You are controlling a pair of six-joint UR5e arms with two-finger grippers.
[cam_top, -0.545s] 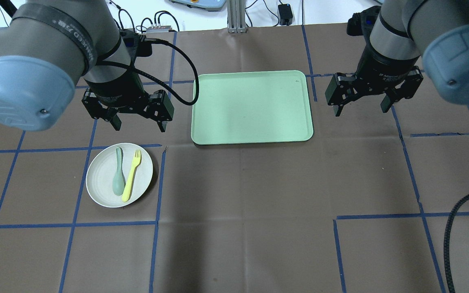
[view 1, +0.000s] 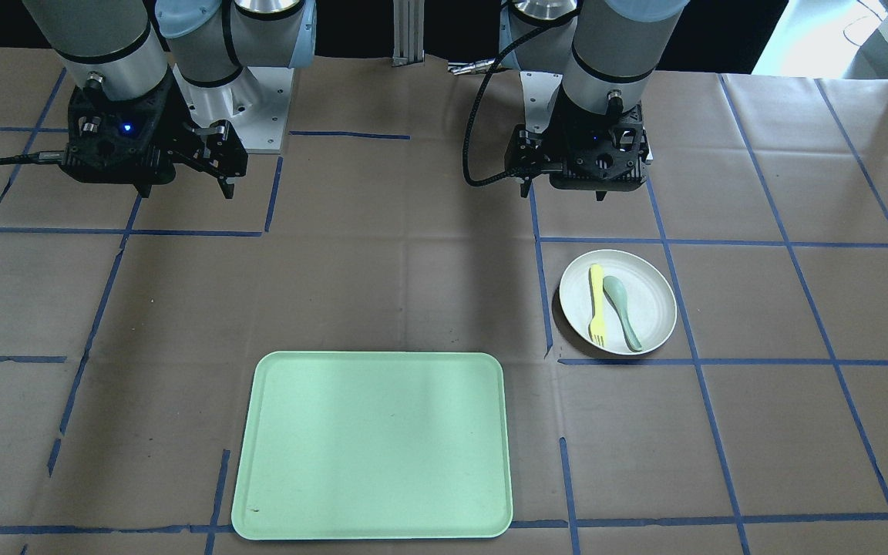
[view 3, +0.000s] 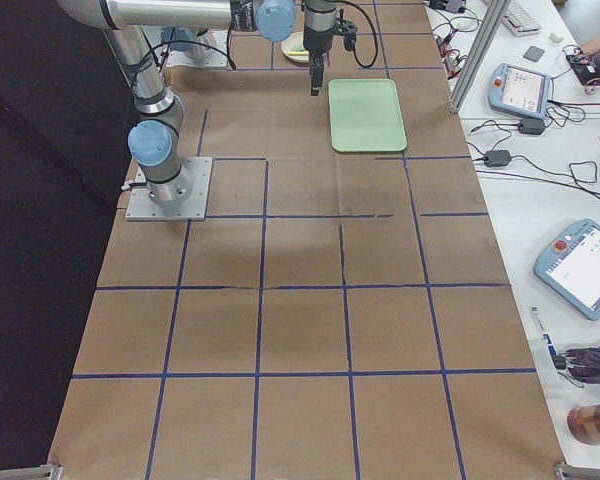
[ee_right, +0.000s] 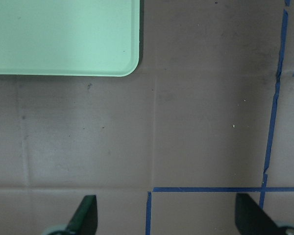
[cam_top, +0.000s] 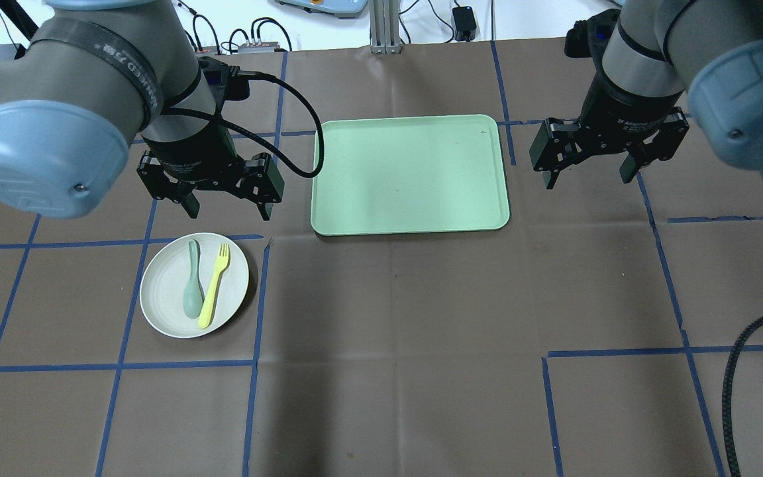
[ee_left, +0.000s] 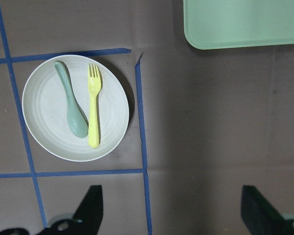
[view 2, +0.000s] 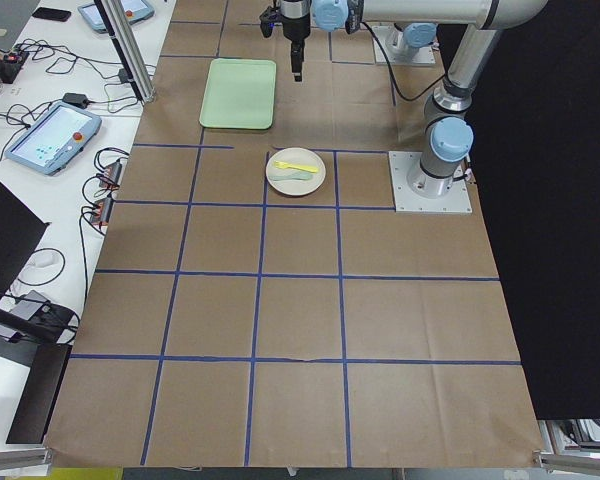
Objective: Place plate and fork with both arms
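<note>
Brown-papered tabletop [cam_top: 395,298], blue tape grid | plate [cam_top: 166,295] left of tray [cam_top: 410,173], apart from it; fork [cam_top: 214,285] and spoon [cam_top: 193,291] lie on it, touching | left hand [cam_top: 229,213] spread, empty, above tabletop just far of plate | right hand [cam_top: 587,181] spread, empty, right of tray | step: approach, nothing grasped | next: probably lower left hand onto fork, avoiding spoon

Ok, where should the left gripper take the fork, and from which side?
Bring the left gripper straight down on the fork at its neck, below the tines, closing across its width. It lies flat on the plate; the spoon crowds its handle end, but near the tines the two spread apart.
</note>
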